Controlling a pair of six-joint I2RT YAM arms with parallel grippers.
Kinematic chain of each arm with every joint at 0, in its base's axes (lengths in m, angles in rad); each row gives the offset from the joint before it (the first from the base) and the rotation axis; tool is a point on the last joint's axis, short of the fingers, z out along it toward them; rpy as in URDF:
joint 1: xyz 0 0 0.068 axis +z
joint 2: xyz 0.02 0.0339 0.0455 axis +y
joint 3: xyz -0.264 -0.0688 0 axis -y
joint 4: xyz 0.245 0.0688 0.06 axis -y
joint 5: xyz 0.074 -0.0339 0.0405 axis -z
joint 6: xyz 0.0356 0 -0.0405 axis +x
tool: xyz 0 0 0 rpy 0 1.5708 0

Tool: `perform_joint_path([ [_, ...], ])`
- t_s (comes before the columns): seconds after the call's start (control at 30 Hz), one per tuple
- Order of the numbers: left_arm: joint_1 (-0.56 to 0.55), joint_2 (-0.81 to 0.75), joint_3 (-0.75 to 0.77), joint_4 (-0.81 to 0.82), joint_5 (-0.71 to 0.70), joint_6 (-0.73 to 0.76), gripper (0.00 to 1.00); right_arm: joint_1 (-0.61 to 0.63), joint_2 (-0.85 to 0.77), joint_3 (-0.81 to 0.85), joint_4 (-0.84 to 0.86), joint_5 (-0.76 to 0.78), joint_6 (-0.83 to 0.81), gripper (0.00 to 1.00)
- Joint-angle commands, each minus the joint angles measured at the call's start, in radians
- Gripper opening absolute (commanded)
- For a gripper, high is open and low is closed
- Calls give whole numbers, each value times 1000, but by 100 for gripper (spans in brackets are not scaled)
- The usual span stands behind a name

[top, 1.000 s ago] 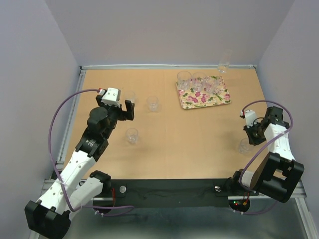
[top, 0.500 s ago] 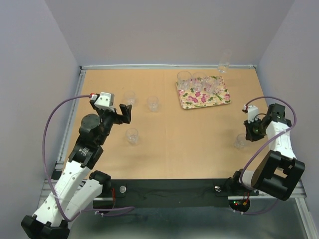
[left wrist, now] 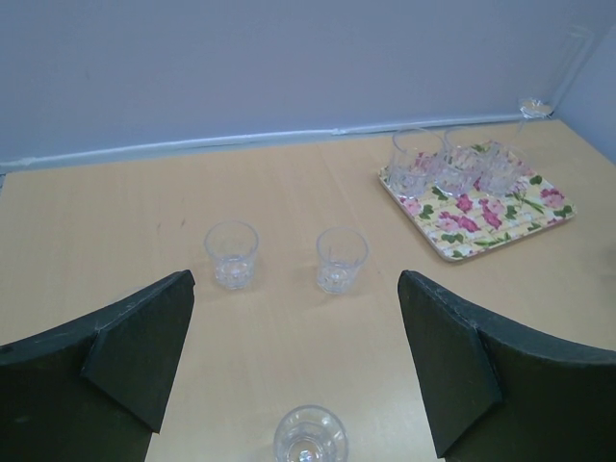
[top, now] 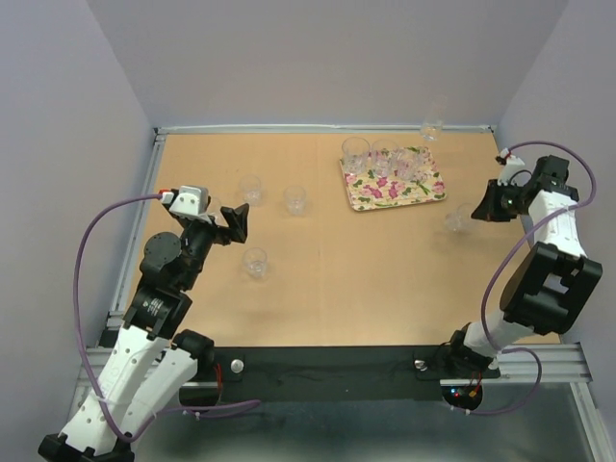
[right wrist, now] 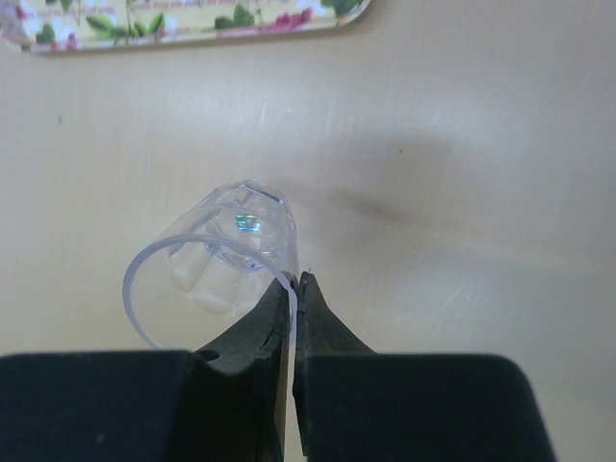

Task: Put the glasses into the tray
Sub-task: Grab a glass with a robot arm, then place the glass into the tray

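— What is seen first?

— A wooden table (top: pixel 385 279) is seen, walled on three sides. On its far right part the tray (top: pixel 385 195) is laid flat, with its flowered ground turned up.

— How are the pincers found?

— The left gripper (left wrist: pixel 294 284) is spread wide above the left part of the table, and nothing is held between its fingers. The right gripper (right wrist: pixel 294 289) is pressed together on the held glass (right wrist: pixel 226 255). The thin rim is pinched between the two fingertips, one set inside the wall and one outside.

— Where is that glass placed?

— It is seen just right of the tray's near right corner, outside the tray. It is tilted, with its mouth turned toward the wrist camera. Its shadow is cast on the table apart from it.

— And the others?

— A cluster of glasses (top: pixel 383 159) is stood upright in the far half of the tray, packed close together. Their exact number cannot be told.

Three loose glasses are left on the left part of the table, well apart from the tray. Two are set side by side, the far left glass (top: pixel 250 186) and the far middle glass (top: pixel 295 199). The near glass (top: pixel 254 261) is set closer to the arm bases, below the open left fingers.

A stemmed glass (top: pixel 431 128) is stood at the far edge of the table, beyond the tray's far right corner and outside it.
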Motion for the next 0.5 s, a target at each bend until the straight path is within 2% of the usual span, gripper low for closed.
perform_joint_path([
  [0.0, 2, -21, -4, 25, -4, -6, 99, 17, 49, 99, 137, -18, 197, 0],
  [0.13, 2, -19, -2, 26, -1, -6, 99, 66, 124, 171, 209, 87, 341, 1],
  [0.33, 3, -18, -5, 26, -7, -6, 99, 146, 276, 319, 241, 136, 420, 1],
  [0.47, 5, -16, -4, 25, -21, -3, 99, 204, 385, 427, 245, 228, 478, 0],
])
